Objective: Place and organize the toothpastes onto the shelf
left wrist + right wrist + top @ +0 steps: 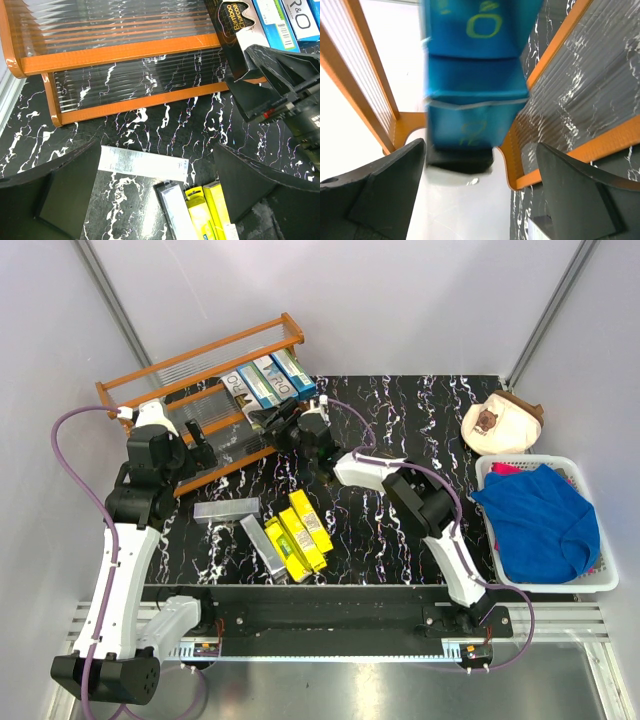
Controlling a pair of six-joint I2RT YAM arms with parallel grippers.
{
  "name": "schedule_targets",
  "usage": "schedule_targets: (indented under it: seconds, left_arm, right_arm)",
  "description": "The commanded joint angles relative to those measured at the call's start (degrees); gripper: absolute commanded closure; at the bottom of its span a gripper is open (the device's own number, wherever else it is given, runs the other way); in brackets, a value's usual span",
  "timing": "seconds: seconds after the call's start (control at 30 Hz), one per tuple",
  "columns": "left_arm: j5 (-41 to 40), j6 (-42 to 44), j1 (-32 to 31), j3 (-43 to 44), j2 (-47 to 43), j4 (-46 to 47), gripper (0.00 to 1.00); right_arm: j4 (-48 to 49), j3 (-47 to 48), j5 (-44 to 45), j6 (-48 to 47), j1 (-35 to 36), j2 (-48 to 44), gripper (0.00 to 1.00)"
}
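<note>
The orange-brown shelf (150, 380) stands at the back left. Three blue-teal toothpastes (268, 378) lie side by side at the right end of its upper tier, and a black carton (234, 31) leans at that end beside them. My right gripper (284, 424) is open just in front of these, its jaws wide on either side of the black and blue carton ends (470, 90) without touching. On the table lie two silver cartons (227, 508) (262, 545) and three yellow ones (298, 532). My left gripper (157, 150) hovers open above the front of the shelf's lower tier.
A white basket (600, 585) holding a blue cloth (540, 520) sits at the right edge. A beige rounded object (500, 422) lies behind it. The right arm's dark body (280, 85) reaches across in front of the shelf's right end.
</note>
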Motion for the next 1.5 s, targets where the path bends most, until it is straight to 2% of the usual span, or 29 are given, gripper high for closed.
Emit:
schedule_targets:
  seconds: [0.0, 0.37, 0.57, 0.8, 0.93, 1.03, 1.2, 1.37, 1.47]
  left_arm:
    - [1.1, -0.5, -0.2, -0.4, -0.3, 2.7, 0.01]
    - [2.2, -1.5, -0.2, -1.5, 0.4, 2.8, 0.01]
    - [3.4, -2.0, -0.2, -1.4, 1.5, 3.0, 0.01]
    - [6.0, -2.4, -0.3, -1.4, 2.9, 4.4, 0.01]
    - [7.9, -2.9, -1.0, -1.2, 4.3, 5.5, 0.01]
    - [8.4, -3.3, -3.0, -0.8, 6.1, 6.9, 0.01]
    - [6.9, -5.2, -10.6, 1.3, 11.6, 9.4, 0.01]
    - [6.6, -6.3, -19.3, 6.4, 20.5, 12.5, 0.01]
    - [8.9, -7.2, -23.2, 11.1, 26.7, 13.3, 0.01]
  right_arm:
    - [0.8, -3.1, -0.4, -3.5, -0.3, -7.7, 0.0]
    - [2.4, -12.5, -1.7, -6.6, -1.6, -16.0, 0.0]
    - [-1.4, -25.3, -4.1, -9.8, -4.0, -25.9, 0.0]
    - [-14.1, -33.7, -2.8, -19.4, -6.4, -39.5, 0.0]
    - [-24.1, -34.4, 1.6, -30.9, -6.7, -47.8, 0.0]
    - [-31.7, -34.7, 7.7, -38.2, -6.8, -52.4, 0.0]
    - [-42.6, -36.1, 18.3, -46.5, -7.5, -58.4, 0.0]
    - [-48.2, -39.0, 25.3, -53.1, -8.3, -64.1, 0.0]
    - [-50.2, -39.9, 25.9, -54.7, -9.7, -65.6, 0.0]
